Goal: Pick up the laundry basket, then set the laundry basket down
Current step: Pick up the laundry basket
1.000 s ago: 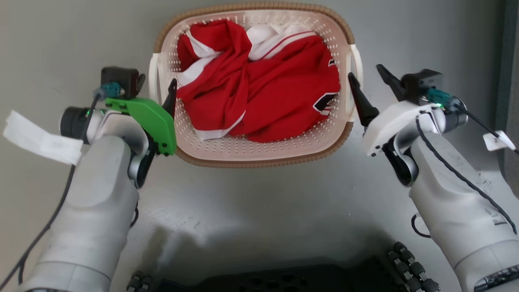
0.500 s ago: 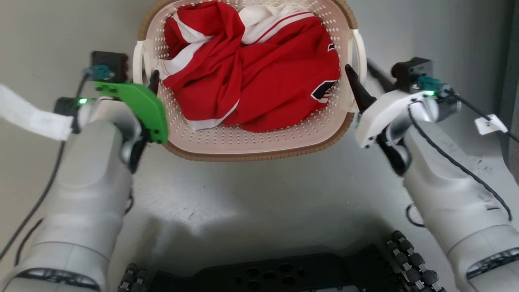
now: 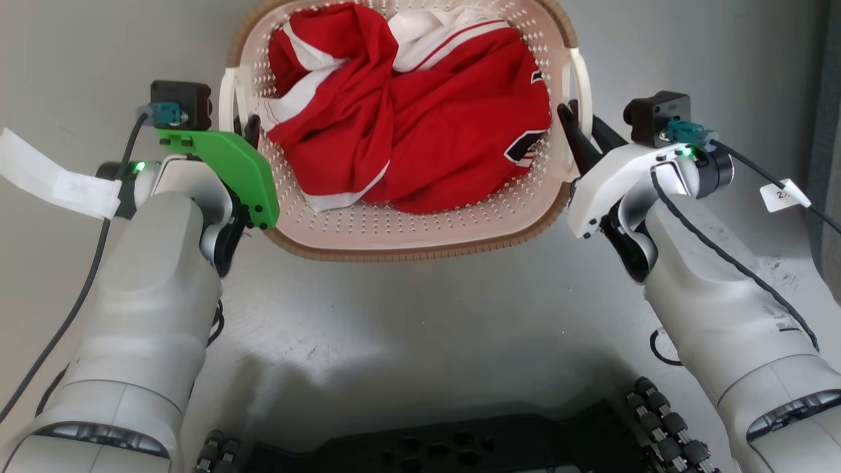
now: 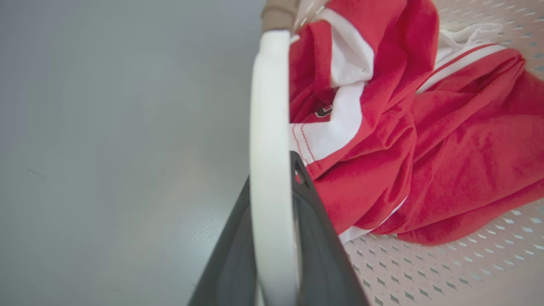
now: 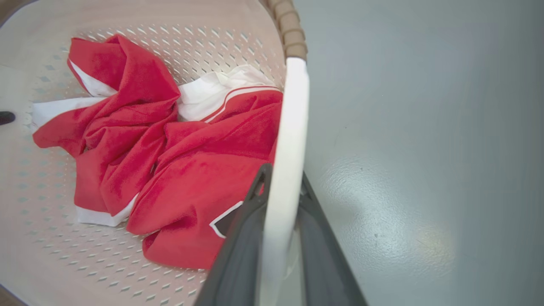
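Head view showed the basket, holding red cloth, at the far middle between both arms, the left tool pinching its left handle and the right tool pinching its right handle.

Glossy grey floor under laundry basket

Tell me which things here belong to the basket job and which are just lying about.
In the job: laundry basket, left gripper, right gripper.
Just there: red-and-white garment in the basket, white cable tag, grey floor.
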You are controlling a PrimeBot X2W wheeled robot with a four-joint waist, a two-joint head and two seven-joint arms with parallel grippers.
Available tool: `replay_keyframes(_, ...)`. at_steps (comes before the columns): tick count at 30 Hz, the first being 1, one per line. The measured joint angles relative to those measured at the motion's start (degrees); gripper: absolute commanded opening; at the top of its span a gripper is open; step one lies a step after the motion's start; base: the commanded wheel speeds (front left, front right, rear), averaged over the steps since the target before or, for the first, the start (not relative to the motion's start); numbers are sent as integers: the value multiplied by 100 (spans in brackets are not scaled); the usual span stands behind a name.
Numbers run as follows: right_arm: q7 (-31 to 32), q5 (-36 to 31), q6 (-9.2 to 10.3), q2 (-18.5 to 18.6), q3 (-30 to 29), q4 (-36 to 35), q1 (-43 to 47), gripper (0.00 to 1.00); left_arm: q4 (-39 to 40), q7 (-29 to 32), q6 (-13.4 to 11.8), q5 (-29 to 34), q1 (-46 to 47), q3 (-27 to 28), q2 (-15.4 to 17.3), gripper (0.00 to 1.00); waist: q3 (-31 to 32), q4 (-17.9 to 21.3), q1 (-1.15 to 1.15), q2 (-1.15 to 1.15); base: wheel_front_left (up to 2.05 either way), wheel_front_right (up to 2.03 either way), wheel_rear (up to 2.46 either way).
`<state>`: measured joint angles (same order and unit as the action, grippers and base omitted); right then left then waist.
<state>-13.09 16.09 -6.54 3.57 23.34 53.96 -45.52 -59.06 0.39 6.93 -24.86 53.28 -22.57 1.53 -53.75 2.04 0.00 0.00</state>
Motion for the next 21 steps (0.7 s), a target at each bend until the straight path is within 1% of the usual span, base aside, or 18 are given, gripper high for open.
replay_keyframes(5,0,41,-8,-15,40,171,-3,0,-197,24,16,-188,4,-18,-47,0,115,5,0,0,0,0,0)
replay_keyframes(8,-1,112,-52,-21,46,319,-3,0,-302,66,43,-255,5,-49,-76,0,228,11,0,0,0,0,0)
replay_keyframes(13,-2,168,-69,-64,104,593,-2,0,-498,316,63,-420,-1,-129,-121,0,456,19,0,0,0,0,0)
replay_keyframes(14,59,198,-100,-70,130,706,-1,0,-531,448,62,-598,-21,-172,-134,0,563,22,0,0,0,0,0)
replay_keyframes(21,311,397,-103,-92,230,984,27,0,-549,802,63,-980,-181,-294,-155,0,988,37,0,0,0,0,0)
